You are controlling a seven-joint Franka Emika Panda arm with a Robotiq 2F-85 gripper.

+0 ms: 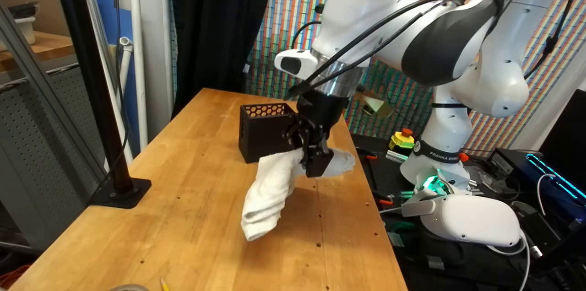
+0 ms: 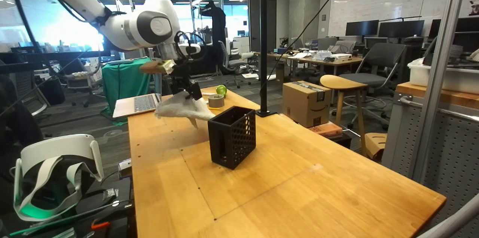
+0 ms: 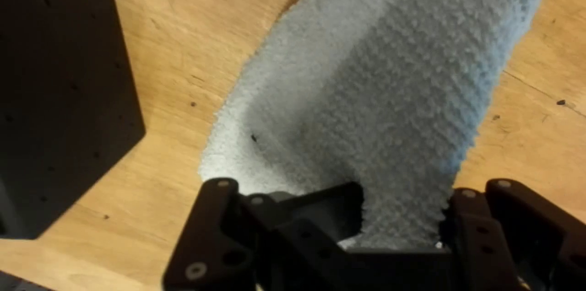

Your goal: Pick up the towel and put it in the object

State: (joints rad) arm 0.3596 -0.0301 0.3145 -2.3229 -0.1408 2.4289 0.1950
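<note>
white towel (image 1: 270, 195) gripped in the hand (image 3: 404, 218), hanging over the worktop (image 1: 192, 227), and in an exterior view the black honeycomb-sided bin (image 1: 265, 137) stands just beyond, left, so leftward it should go!

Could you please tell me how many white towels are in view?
1: the white towel, held over the table by the gripper. Any lying deep inside the black bin would be hidden.

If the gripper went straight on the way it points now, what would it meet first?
Most likely the wooden tabletop: the gripper points down at it, with the towel it holds probably touching first. The black box sits off to the side in the wrist view; exact depth is unclear.
</note>
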